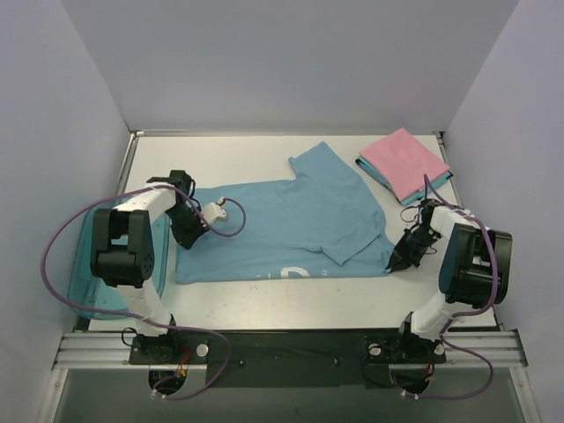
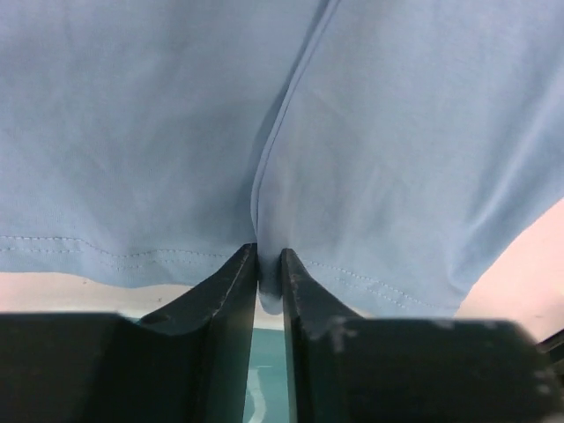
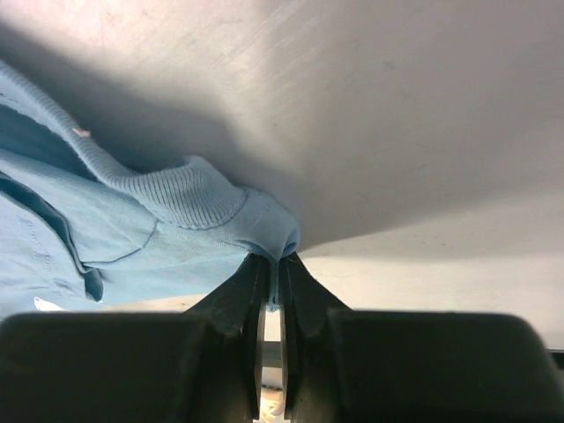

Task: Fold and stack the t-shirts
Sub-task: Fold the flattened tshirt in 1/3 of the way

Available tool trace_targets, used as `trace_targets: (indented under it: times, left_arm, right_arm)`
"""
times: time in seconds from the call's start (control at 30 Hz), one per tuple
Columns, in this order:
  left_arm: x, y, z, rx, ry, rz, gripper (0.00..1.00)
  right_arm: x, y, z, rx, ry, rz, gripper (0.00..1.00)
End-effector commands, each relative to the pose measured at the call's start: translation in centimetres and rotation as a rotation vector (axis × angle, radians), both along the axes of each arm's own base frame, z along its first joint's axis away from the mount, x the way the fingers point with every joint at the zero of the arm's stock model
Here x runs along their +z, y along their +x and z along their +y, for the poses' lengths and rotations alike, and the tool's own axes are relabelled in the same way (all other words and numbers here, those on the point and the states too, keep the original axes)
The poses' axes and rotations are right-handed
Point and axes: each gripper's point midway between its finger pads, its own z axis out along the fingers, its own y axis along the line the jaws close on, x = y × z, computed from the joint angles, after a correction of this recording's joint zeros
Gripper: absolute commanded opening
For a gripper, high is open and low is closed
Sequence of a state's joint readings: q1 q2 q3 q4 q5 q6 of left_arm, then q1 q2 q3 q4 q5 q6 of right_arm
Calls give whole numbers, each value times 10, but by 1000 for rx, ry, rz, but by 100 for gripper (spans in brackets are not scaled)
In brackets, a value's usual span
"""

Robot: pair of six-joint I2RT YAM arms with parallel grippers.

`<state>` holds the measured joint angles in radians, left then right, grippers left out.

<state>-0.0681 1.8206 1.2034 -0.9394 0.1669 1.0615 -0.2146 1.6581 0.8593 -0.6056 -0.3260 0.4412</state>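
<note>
Left gripper point(image 2: 269, 257): jaws narrow, pinching a hem fold of the light blue t-shirt point(image 1: 291, 225).
Right gripper point(image 3: 273, 262): jaws closed on the same shirt's ribbed collar edge.
Light blue t-shirt: spread on the table point(image 1: 256, 150), between both grippers.
Pink t-shirt point(image 1: 407, 161): folded, atop the teal t-shirt point(image 1: 388, 183), far right corner.
</note>
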Motion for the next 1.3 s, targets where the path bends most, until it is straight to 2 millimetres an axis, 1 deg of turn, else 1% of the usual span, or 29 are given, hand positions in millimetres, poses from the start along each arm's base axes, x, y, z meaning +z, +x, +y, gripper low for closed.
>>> trace_targets:
  times: [0.0,0.03,0.07,0.17,0.2,0.23,0.27,0.33,0.47,0.6,0.63,0.67,0.7,0.73,0.77,0.8,0.83,0.87,0.9,0.93,0.97,1.03,1.07,1.1,1.13,1.17,1.2,1.23,1.27]
  left_arm:
    - [8,-7,-7,-28,-48,30,8]
    - [10,-4,-7,-16,-47,18,0]
    - [10,0,-6,12,-40,9,0]
    - [22,11,-8,44,-54,-39,0]
    - [24,16,-8,67,-52,-62,0]
    - [26,20,-7,83,-44,-88,0]
    - [29,28,-6,110,-39,-124,0]
    - [30,34,-5,130,-35,-161,0]
    - [25,33,-10,148,-49,-147,0]
    - [15,33,-1,178,-11,-166,0]
    - [14,33,3,170,8,-174,0]
    - [10,30,3,162,11,-169,0]
    - [8,28,0,149,-8,-162,0]
    - [7,25,-2,143,-15,-151,0]
    - [7,20,-6,133,-35,-131,0]
    - [8,19,-10,131,-57,-123,0]
    - [9,17,-11,136,-63,-115,0]
    - [11,18,-12,139,-68,-115,0]
    - [11,18,-12,148,-68,-114,0]
    - [13,19,-12,155,-70,-118,0]
    - [14,20,-11,164,-69,-122,0]
    - [14,21,-10,186,-62,-117,0]
    - [15,21,-10,190,-60,-119,0]
    - [16,20,-10,200,-61,-115,0]
    - [16,20,-10,200,-63,-117,0]
    - [15,18,-10,203,-61,-113,0]
    - [15,18,-9,205,-58,-113,0]
    - [14,17,-9,202,-58,-112,0]
    - [14,16,-8,203,-53,-113,0]
  right_arm:
    - [9,-8,-9,-23,-16,-8,0]
    - [10,-12,-9,-25,-12,6,0]
    - [10,-14,-12,-37,-15,8,0]
    - [9,-28,-14,-96,8,36,0]
    - [10,-34,-14,-142,30,36,0]
    - [11,-35,-12,-164,58,30,0]
    - [10,-39,-15,-206,69,33,0]
    - [8,-46,-18,-233,65,60,0]
    - [9,-55,-15,-243,77,118,0]
    - [16,-62,-24,-230,19,139,0]
    - [16,-62,-26,-229,9,141,1]
    - [16,-62,-26,-227,12,145,18]
    - [16,-62,-26,-219,17,159,25]
    - [20,-59,-29,-212,10,157,35]
    - [24,-53,-39,-204,-37,140,37]
    - [31,-52,-44,-201,-63,137,39]
    - [44,-41,-59,-207,-137,86,40]
    - [52,-39,-64,-205,-166,71,41]
    - [70,-25,-74,-199,-223,1,42]
    - [79,-18,-74,-166,-260,-38,43]
    - [96,-3,-75,-130,-300,-114,44]
    - [113,17,-61,10,-375,-196,46]
    - [117,25,-42,127,-395,-230,46]
    - [120,36,-31,202,-394,-278,46]
    - [120,41,1,343,-370,-318,46]
    - [119,49,15,435,-369,-356,44]
    - [118,50,45,570,-353,-391,41]
    - [115,53,61,679,-349,-412,36]
    - [111,51,79,800,-340,-423,32]
